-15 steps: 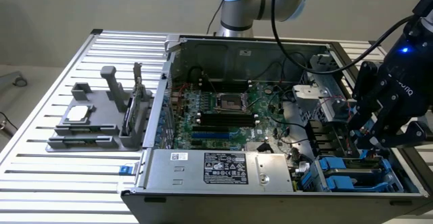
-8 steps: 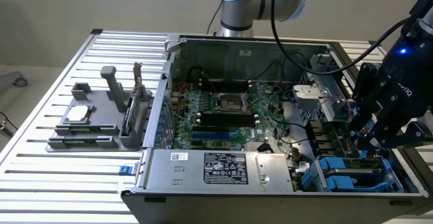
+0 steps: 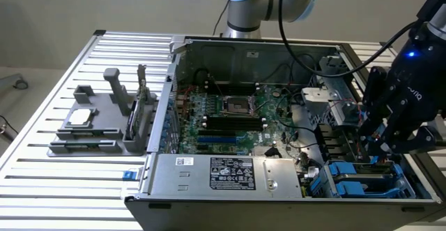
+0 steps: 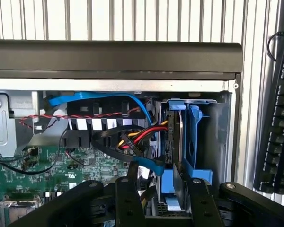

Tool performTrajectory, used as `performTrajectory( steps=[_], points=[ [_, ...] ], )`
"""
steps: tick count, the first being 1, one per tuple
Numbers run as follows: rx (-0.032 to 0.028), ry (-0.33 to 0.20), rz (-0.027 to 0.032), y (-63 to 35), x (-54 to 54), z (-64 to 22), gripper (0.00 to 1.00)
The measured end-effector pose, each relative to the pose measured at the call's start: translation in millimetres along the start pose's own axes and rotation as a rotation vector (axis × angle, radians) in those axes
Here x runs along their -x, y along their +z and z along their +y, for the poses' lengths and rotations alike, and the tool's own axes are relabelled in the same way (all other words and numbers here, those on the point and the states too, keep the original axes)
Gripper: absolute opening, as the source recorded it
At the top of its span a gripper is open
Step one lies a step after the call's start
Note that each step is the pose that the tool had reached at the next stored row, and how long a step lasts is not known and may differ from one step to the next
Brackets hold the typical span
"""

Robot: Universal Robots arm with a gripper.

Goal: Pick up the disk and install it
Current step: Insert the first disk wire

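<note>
The setting is a robotics laboratory or electronics assembly test bench arranged for computer hardware work. A slatted aluminium worktable [image 3: 56, 189] carries an open desktop computer chassis [image 3: 279, 205] laid on its side, with the motherboard [image 3: 230, 121], the power supply unit [image 3: 230, 176] and blue drive carriers [image 3: 362, 181] exposed. A grey moulded fixture [image 3: 97, 121] beside the chassis holds loose components in dedicated slots. A Universal Robots arm [image 3: 272, 1] is mounted at the far edge of the table, with its black tool head [image 3: 408, 100] over the drive bay. A black keyboard [image 4: 279, 118] lies alongside the chassis. The background wall is plain and undecorated.
</note>
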State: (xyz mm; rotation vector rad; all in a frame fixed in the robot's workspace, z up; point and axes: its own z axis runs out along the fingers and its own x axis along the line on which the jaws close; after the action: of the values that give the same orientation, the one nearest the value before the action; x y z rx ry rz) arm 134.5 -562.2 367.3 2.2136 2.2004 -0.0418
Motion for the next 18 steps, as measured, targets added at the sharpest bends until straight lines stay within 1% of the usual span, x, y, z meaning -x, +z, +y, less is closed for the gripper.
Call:
performTrajectory(
  steps=[4, 5, 6, 7, 10, 12, 14, 18],
  points=[
    [0.003, 0.002, -0.0096, 0.8, -1.6, -0.1, 0.43],
    [0.0034, 0.003, -0.0121, 1.0, -2.0, -0.1, 0.41],
    [0.0037, 0.003, -0.0148, 1.1, -2.3, -0.1, 0.34],
    [0.004, 0.004, -0.0174, 1.3, -2.7, -0.1, 0.34],
    [0.0045, 0.006, -0.0249, 1.7, -3.3, -0.1, 0.17],
    [0.0046, 0.008, -0.0289, 2.2, -3.4, -0.1, 0.16],
    [0.0046, 0.011, -0.0317, 3.1, -3.4, -0.1, 0.16],
    [0.0043, 0.016, -0.0327, 6.6, -3.6, -0.1, 0.16]
  ],
)
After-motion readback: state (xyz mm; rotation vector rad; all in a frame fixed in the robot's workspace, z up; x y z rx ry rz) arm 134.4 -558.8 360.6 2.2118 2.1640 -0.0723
